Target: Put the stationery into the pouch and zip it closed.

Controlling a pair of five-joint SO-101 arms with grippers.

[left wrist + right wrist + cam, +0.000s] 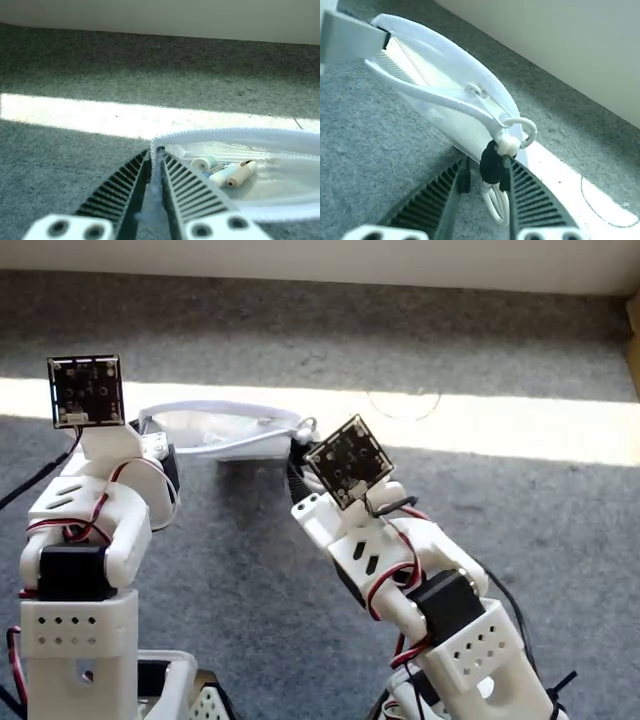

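Only one pinches: left gripper clamps the pouch end at lower centre, right gripper is open around the pull (stationery inside); zipping likely needs a steady draw toward the clamped end

The surface is covered in a grey, short-piled, carpet-like material that runs back to a pale wall along its far edge. A bright band of sunlight crosses it from side to side, with shaded grey both in front of and behind it. The white, translucent pouch rests on the surface at the near edge of that band, its zipped rim raised. A thin loop of thread lies in the sunlit strip, just beside the pouch.
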